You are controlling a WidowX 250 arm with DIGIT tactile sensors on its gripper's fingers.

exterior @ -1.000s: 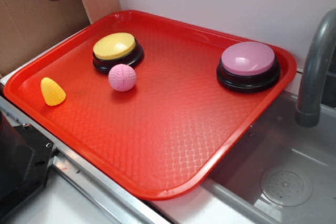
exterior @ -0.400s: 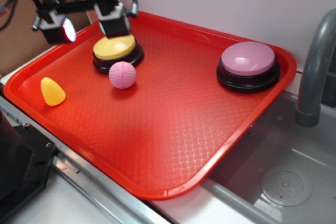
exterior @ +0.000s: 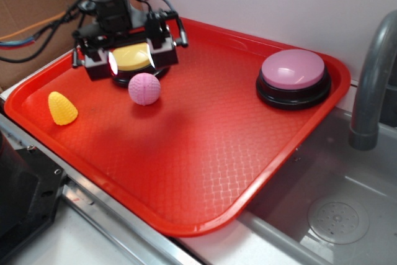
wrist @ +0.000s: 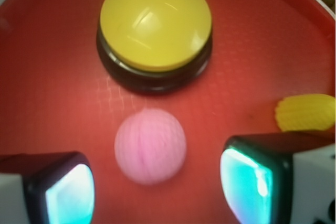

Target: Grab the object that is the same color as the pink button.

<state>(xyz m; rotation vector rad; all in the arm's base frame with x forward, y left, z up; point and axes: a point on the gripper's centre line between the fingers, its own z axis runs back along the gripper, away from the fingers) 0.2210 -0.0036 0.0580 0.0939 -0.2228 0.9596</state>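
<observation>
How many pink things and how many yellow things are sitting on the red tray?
Pink: 2, the small pink dimpled ball and the big round pink-topped push button.
Yellow: 2, the round yellow-topped push button and the little yellow bumpy cone toy.
Total: 4 on the red plastic tray.

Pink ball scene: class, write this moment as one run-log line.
tool: open, above pink ball | ball: ungrasped on red tray | next: descend, likely
</observation>
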